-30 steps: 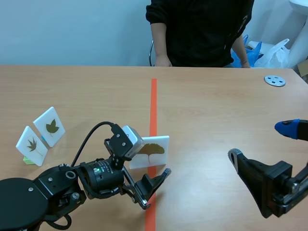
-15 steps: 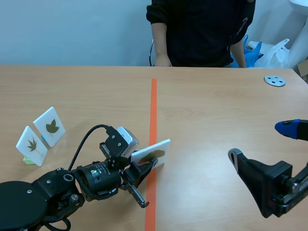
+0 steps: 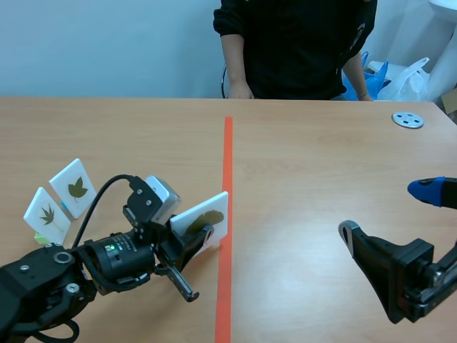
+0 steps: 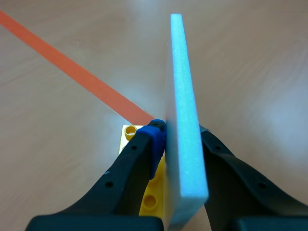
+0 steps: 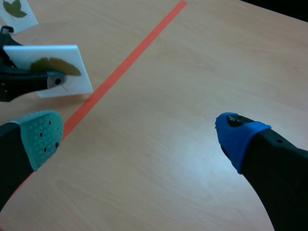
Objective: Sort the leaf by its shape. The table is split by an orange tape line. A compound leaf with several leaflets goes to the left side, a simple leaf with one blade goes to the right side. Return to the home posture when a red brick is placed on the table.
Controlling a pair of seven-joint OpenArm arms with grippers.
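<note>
A white card [image 3: 203,220] bearing a fan-shaped single-blade leaf hangs tilted just left of the orange tape line [image 3: 228,164]. My left gripper [image 3: 198,237] is shut on its lower part. From the left wrist view the card [image 4: 185,120] is edge-on between the fingers, with a yellow brick base [image 4: 150,197] below it and my left gripper [image 4: 183,138] clamped around it. My right gripper [image 3: 400,229] waits at the near right, open and empty. Between its spread pads [image 5: 43,134] my right gripper [image 5: 139,134] holds only bare table, and the card [image 5: 53,67] lies far ahead.
Two more leaf cards [image 3: 73,187] [image 3: 47,215] stand at the left side of the table. A grey disc [image 3: 408,120] lies at the far right. A person in black [image 3: 296,46] sits across the table. Plastic bags [image 3: 400,78] are behind the far right edge.
My left gripper has shut on the card, tipped it over and drawn it back leftward off the tape line. The right arm has stayed put.
</note>
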